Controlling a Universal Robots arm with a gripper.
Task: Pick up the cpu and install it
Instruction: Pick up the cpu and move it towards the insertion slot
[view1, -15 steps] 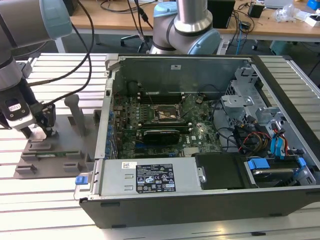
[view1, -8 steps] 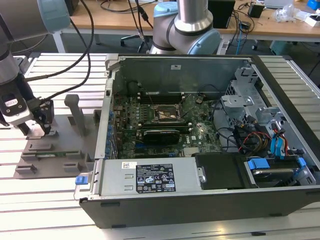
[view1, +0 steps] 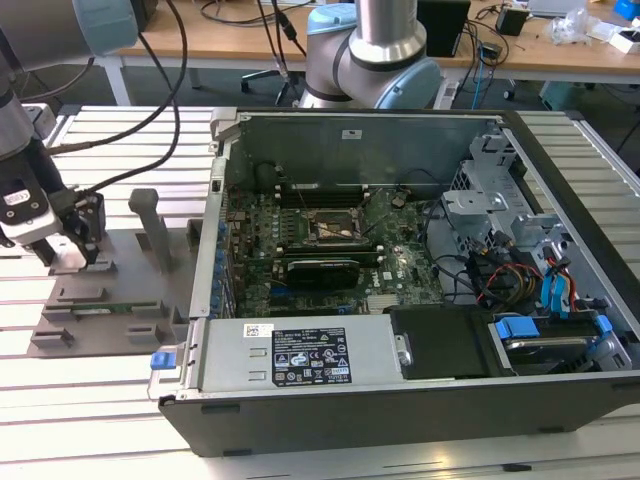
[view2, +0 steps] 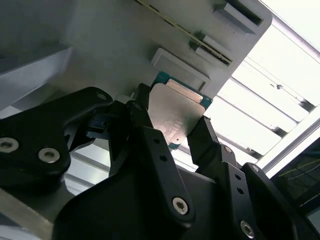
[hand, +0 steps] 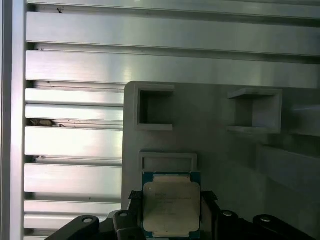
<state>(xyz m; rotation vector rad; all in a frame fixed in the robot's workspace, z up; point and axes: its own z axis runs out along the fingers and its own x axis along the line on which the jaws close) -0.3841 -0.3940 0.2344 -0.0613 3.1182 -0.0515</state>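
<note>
The cpu (hand: 171, 206), a small flat square chip with a silvery top and a green rim, sits between my two black fingers (view2: 146, 127) just over the grey plastic fixture block (hand: 220, 150). My gripper (view2: 173, 126) is shut on the cpu, with one finger against each opposite edge. In the exterior view the gripper (view1: 75, 250) hangs low over the fixture (view1: 110, 295) at the exterior view's left, outside the open computer case (view1: 400, 380). The dark socket frame (view1: 335, 228) lies on the motherboard inside the case.
The fixture carries raised posts (view1: 150, 225) and slots (hand: 155, 107). It rests on a ribbed aluminium table (hand: 75, 145). Cables (view1: 150, 110) trail from the arm. Inside the case are drive cages and blue connectors (view1: 555, 290) at the exterior view's right.
</note>
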